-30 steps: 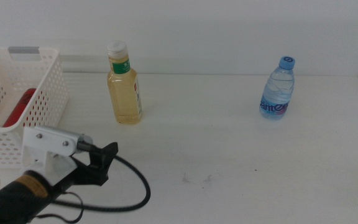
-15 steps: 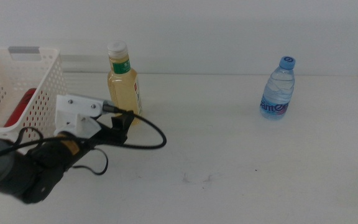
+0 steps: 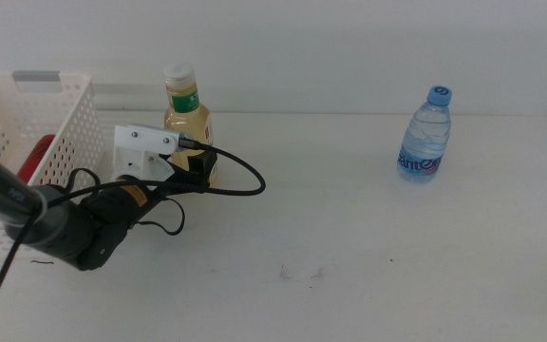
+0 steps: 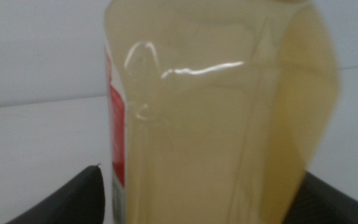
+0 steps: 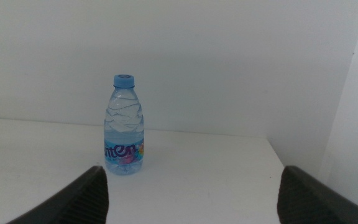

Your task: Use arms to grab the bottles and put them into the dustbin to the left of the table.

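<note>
Left pincer (image 3: pixel 196 178) at lower body of yellow bottle (image 3: pixel 189 123), far left of desk (image 3: pixel 368 228), just right of basket (image 3: pixel 36 142). Wrist view: jaws spread wide, one each side of bottle body (image 4: pixel 216 118), not yet closed on it — low approach likely for steady hold below label. Bottle upright, on desk. Red can (image 3: pixel 34 157) already lies in basket. Water bottle (image 3: pixel 424 135) upright far right, well apart. Right pincer (image 5: pixel 191 193) out of middle view, jaws wide, empty, facing water bottle (image 5: pixel 124 126), presumably waiting its turn.

The yellow bottle (image 4: pixel 216 118) is blurred, its cap and base cut off.
</note>
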Motion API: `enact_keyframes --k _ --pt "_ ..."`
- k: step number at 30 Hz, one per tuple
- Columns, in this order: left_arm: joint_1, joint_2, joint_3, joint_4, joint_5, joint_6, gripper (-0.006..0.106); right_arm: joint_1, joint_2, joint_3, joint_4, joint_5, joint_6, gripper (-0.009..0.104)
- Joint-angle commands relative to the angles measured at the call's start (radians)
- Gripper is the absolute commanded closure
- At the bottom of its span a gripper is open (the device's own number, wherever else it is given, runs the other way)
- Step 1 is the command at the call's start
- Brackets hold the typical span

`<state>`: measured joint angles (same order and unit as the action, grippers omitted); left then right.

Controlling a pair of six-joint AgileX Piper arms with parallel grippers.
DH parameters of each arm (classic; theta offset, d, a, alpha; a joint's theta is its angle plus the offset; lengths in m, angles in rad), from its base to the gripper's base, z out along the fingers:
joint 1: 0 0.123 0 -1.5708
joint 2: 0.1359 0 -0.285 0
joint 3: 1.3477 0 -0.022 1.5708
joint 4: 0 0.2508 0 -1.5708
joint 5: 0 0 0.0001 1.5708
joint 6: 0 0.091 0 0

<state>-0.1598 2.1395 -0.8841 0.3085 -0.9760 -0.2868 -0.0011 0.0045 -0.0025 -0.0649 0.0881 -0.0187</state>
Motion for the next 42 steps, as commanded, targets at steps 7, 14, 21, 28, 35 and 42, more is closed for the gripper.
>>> enact_keyframes --k 7,14,21,28,35,42 --pt "0.0 0.098 -0.126 0.041 -0.006 -0.008 0.007 -0.009 -0.005 0.002 -0.004 -0.006 -0.003 0.021" --pt "0.0 0.114 -0.167 -0.009 0.054 0.058 0.029 -0.009 -0.005 0.002 -0.004 -0.006 -0.003 0.021" --pt "0.0 0.011 -0.081 0.095 0.032 -0.014 0.084 -0.009 -0.005 0.002 -0.004 -0.006 -0.003 0.021" --pt "-0.062 -0.31 0.127 0.128 0.276 -0.062 0.102 -0.009 -0.005 0.002 -0.004 -0.006 -0.003 0.021" --pt "-0.129 -0.571 0.152 0.128 0.503 -0.062 0.102 -0.009 -0.005 0.002 -0.004 -0.006 -0.003 0.021" --pt "-0.14 -0.763 0.152 0.125 0.564 -0.07 0.102 -0.009 -0.005 0.002 -0.004 -0.006 -0.003 0.021"
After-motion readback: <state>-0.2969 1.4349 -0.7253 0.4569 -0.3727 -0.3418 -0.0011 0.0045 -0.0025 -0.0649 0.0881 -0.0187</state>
